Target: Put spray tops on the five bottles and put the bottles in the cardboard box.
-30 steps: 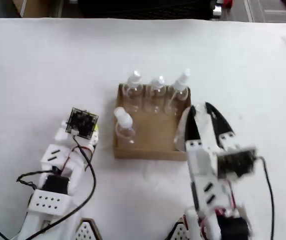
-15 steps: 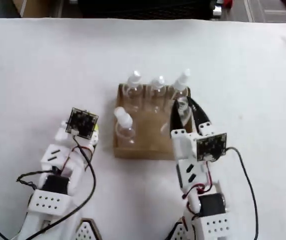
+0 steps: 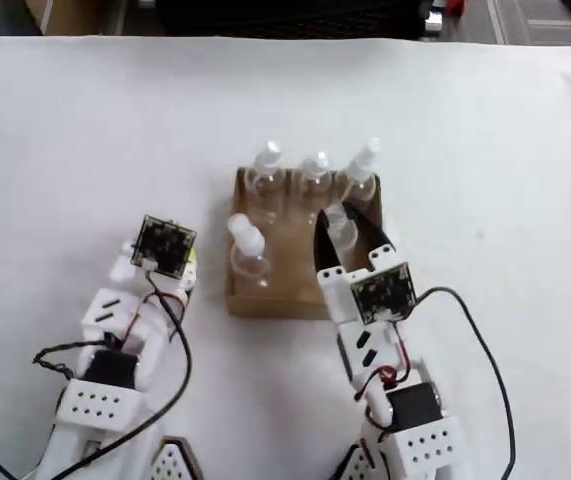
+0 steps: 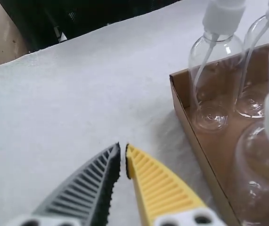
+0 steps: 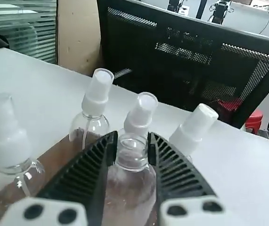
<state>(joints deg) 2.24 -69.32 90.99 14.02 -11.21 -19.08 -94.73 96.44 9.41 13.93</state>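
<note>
Through the right wrist view I see the right gripper (image 5: 131, 137) pinching a bottle without a spray top (image 5: 130, 183), one ribbed black jaw pressed against each side just below the open neck. This bottle stands upright over the right half of the cardboard box (image 3: 295, 306). I cannot confirm from these views whether its base touches the box floor. Beyond it, three capped bottles (image 3: 314, 181) stand upright in a row along the far wall of the box, each fitted with a white spray top. A fourth capped bottle (image 3: 248, 252) stands inside the box at its near left corner, apart from the row. The left gripper (image 4: 123, 153) sits low over the table (image 3: 85, 120) to the left of the box, outside it. Its grey jaw and its yellow jaw are close together at the tips with nothing between them. From the left wrist view, the left wall of the box lies near those tips without touching them.
</note>
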